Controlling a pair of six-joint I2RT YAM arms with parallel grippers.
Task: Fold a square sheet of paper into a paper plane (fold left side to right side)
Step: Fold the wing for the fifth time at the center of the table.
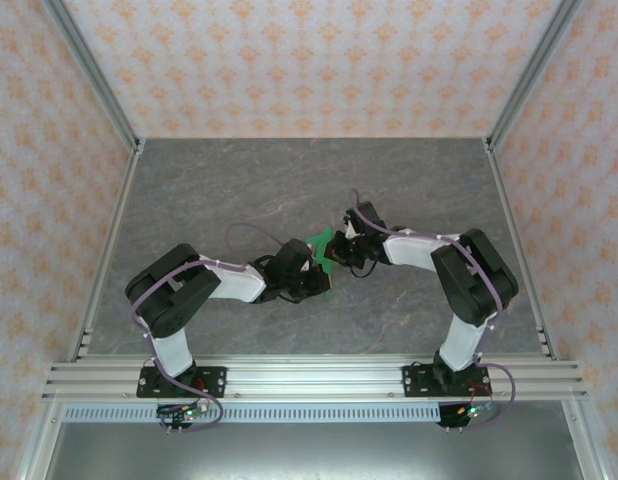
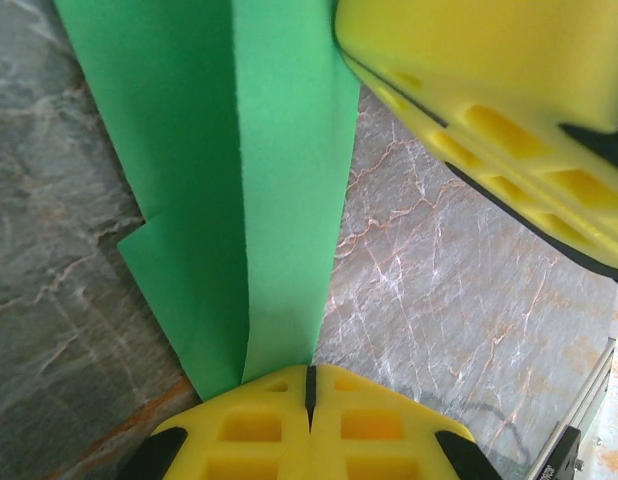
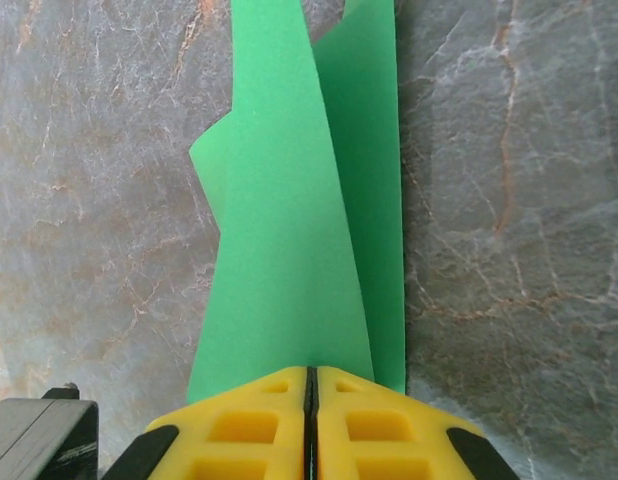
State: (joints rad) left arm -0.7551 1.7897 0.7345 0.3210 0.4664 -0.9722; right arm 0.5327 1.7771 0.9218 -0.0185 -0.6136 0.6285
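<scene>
You have the green paper (image 2: 259, 180) pinched in the left gripper at the middle of the counter (image 1: 239, 190), and the next fold turns on how that strip lies between the two arms. In each wrist view its long axis runs straight out from the fingertips. The folded layers stand side by side, and a stepped corner pokes out on one edge. The left end effector (image 2: 310, 385) is fully closed, its yellow pads pressed together on the near end of the strip. The right end effector (image 3: 311, 385) is not yet closed on the paper, which comes out of the seam between its pads. From above, the two meet almost tip to tip over the paper, so neither arm is meaningfully nearer. The sheet looks to be lying on the counter rather than raised off it, though you cannot be sure from these angles.
</scene>
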